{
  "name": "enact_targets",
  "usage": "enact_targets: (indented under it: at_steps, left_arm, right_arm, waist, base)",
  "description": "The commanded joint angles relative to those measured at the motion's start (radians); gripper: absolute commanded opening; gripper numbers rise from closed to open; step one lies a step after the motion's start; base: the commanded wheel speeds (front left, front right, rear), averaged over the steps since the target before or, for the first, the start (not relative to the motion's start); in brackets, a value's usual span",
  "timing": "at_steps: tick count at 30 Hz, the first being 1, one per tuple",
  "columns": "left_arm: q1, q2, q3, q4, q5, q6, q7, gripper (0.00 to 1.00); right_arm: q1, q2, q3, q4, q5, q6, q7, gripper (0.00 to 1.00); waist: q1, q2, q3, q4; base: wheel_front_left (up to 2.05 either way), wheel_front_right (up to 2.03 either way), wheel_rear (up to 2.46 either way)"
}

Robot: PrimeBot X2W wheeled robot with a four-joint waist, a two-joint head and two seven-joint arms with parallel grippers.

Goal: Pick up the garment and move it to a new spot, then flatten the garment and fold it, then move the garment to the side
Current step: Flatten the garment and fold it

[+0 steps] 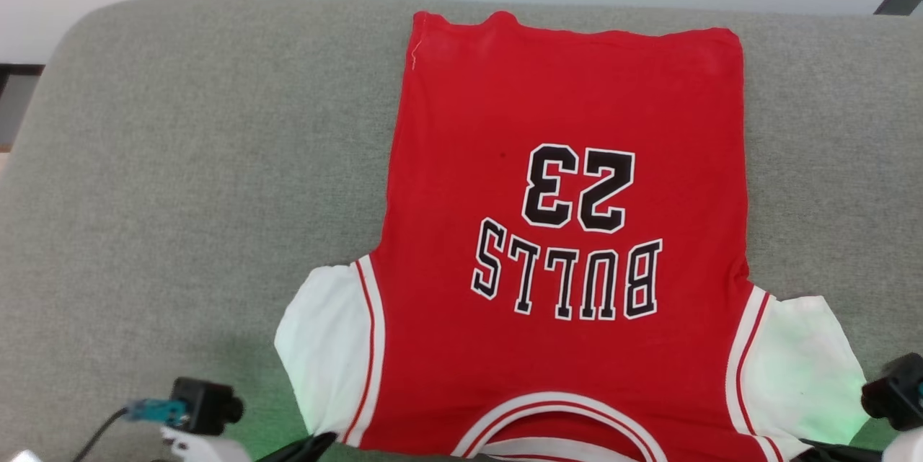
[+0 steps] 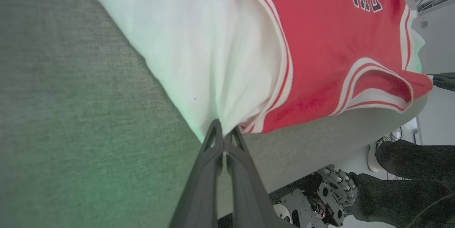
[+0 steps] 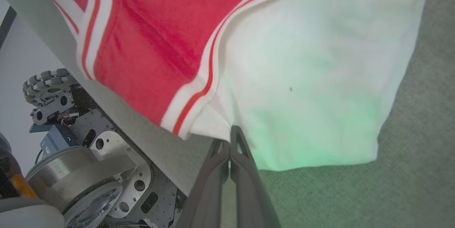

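Grey woven fabric covers the padded bench (image 1: 180,195) in front of me, with a pale wall beyond its far edge. Across the bench's right half lies the garment (image 1: 562,159), a red basketball jersey with black, white-outlined "BULLS 23" lettering and white-and-red striped trim. It is lettering side up, with the hem at the far edge and the striped collar (image 1: 555,419) nearest me, so the text reads upside down from my head. The body looks smooth and nearly square. In the left wrist view the collar end stops a little short of the bench's near edge.

The short white left sleeve (image 1: 328,347) and right sleeve (image 1: 800,368) fan outward on the fabric.

My left pincer (image 2: 223,132) is closed on the garment at the near corner of the left sleeve, just beside the striped armhole trim, and small creases run into its tips. My right pincer (image 3: 231,136) is clamped the same way on the near corner of the right sleeve.

I judge this to be the flattening step and close to done, with both shoulders held and the cloth drawn out. Folding should come next. That calls for carrying both held corners together, evenly and low, towards the hem, so the cloth doubles over without skewing or dragging the far edge.
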State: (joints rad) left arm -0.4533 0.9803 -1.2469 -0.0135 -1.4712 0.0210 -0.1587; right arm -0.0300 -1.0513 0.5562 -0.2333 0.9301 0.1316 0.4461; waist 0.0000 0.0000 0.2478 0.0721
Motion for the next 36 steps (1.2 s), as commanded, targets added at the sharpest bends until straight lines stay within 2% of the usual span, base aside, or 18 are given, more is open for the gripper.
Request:
enact_targets:
  at_steps: [1, 3, 6, 11, 15, 16, 17, 18, 20, 24, 28, 31, 34, 36]
  left_arm:
    - [-0.010, -0.025, 0.001, 0.008, 0.010, 0.010, 0.002, 0.00]
    - [-0.017, -0.053, 0.007, 0.026, -0.001, 0.010, -0.003, 0.00]
    - [-0.033, -0.094, 0.003, 0.089, 0.019, 0.032, 0.007, 0.00]
    - [-0.041, -0.181, 0.001, 0.198, 0.015, 0.015, 0.002, 0.00]
    - [-0.035, -0.229, -0.004, 0.277, 0.023, 0.004, -0.004, 0.00]
    - [-0.033, -0.237, -0.003, 0.286, 0.020, 0.000, -0.008, 0.00]
    - [-0.031, -0.245, -0.003, 0.297, 0.019, -0.004, -0.009, 0.00]
    - [-0.029, -0.251, -0.003, 0.304, 0.020, -0.009, -0.012, 0.00]
    - [-0.026, -0.258, -0.001, 0.310, 0.020, -0.015, -0.019, 0.00]
    - [-0.021, -0.266, 0.003, 0.297, 0.029, -0.022, -0.037, 0.00]
    - [-0.028, -0.277, 0.005, 0.269, 0.046, -0.020, -0.049, 0.00]
    - [-0.051, -0.289, 0.005, 0.247, 0.068, -0.015, -0.052, 0.00]
    - [-0.083, -0.301, 0.007, 0.230, 0.087, -0.010, -0.048, 0.00]
    - [-0.100, -0.306, 0.008, 0.227, 0.104, -0.009, -0.049, 0.00]
  right_arm:
    - [0.010, 0.028, -0.022, 0.006, -0.023, -0.002, 0.013, 0.00]
    - [0.007, 0.050, -0.028, 0.019, -0.054, -0.002, 0.029, 0.00]
    - [-0.006, 0.087, -0.015, 0.052, -0.080, -0.002, 0.048, 0.00]
    - [-0.047, 0.135, 0.040, 0.122, -0.155, -0.002, 0.060, 0.00]
    - [-0.089, 0.184, 0.083, 0.158, -0.186, -0.002, 0.035, 0.00]
    - [-0.101, 0.189, 0.085, 0.161, -0.194, -0.002, 0.021, 0.36]
    - [-0.112, 0.190, 0.083, 0.165, -0.201, -0.002, 0.006, 0.90]
    - [-0.117, 0.187, 0.078, 0.165, -0.205, -0.003, -0.007, 1.00]
    - [-0.124, 0.165, 0.063, 0.156, -0.207, -0.003, -0.016, 1.00]
    - [-0.106, 0.109, -0.002, 0.071, -0.139, -0.002, -0.001, 1.00]
    - [-0.090, 0.028, -0.133, -0.024, -0.046, -0.002, 0.045, 1.00]
    - [-0.129, 0.001, -0.262, -0.032, 0.029, -0.002, 0.096, 1.00]
    - [-0.225, 0.001, -0.356, 0.007, 0.030, -0.002, 0.147, 1.00]
    - [-0.327, 0.046, -0.384, 0.059, 0.001, -0.002, 0.173, 1.00]
  waist:
    - [0.0000, 0.0000, 0.005, 0.005]
    - [0.0000, 0.0000, 0.008, 0.007]
    - [0.0000, 0.0000, 0.016, 0.008]
    - [0.0000, 0.0000, 0.028, 0.004]
    - [0.0000, 0.0000, 0.030, -0.007]
    - [0.0000, 0.0000, 0.030, -0.009]
    - [0.0000, 0.0000, 0.030, -0.012]
    - [0.0000, 0.0000, 0.029, -0.014]
    - [0.0000, 0.0000, 0.027, -0.017]
    - [0.0000, 0.0000, 0.025, -0.014]
    - [0.0000, 0.0000, 0.033, 0.004]
    - [0.0000, 0.0000, 0.053, 0.025]
    - [0.0000, 0.0000, 0.090, 0.053]
    - [0.0000, 0.0000, 0.116, 0.071]
  base:
    - [0.00, 0.00, 0.00]
    - [0.00, 0.00, 0.00]
    - [0.00, 0.00, 0.00]
    - [0.00, 0.00, 0.00]
    - [0.00, 0.00, 0.00]
    - [0.00, 0.00, 0.00]
    - [0.00, 0.00, 0.00]
    - [0.00, 0.00, 0.00]
    - [0.00, 0.00, 0.00]
    - [0.00, 0.00, 0.00]
    - [0.00, 0.00, 0.00]
    - [0.00, 0.00, 0.00]
    - [0.00, 0.00, 0.00]
    - [0.00, 0.00, 0.00]
